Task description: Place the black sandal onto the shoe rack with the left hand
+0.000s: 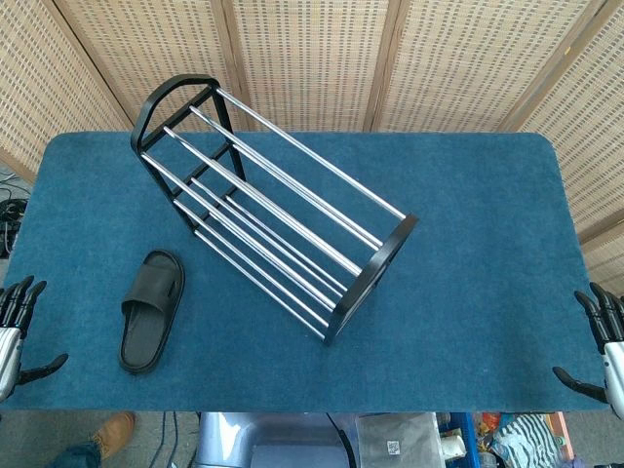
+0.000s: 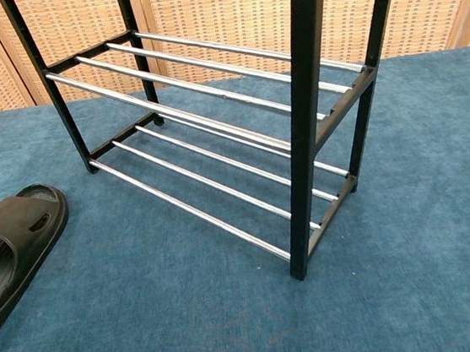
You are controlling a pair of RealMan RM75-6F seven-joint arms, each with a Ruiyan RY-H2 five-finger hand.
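A black sandal [image 1: 152, 309] lies flat on the blue table, toe pointing away, left of the rack; the chest view shows its front part [image 2: 10, 248] at the left edge. The shoe rack [image 1: 273, 200] has black end frames and chrome bars and stands diagonally across the table's middle [image 2: 213, 136]. My left hand [image 1: 18, 331] hovers at the table's left front edge, fingers spread, holding nothing, well left of the sandal. My right hand [image 1: 603, 341] is at the right front edge, fingers spread and empty. Neither hand shows in the chest view.
The blue carpeted table [image 1: 468, 244] stretches wide to the right of the rack. Wicker screens [image 1: 312, 58] stand behind it. Below the front edge lie a brown shoe [image 1: 109, 434] and floor clutter.
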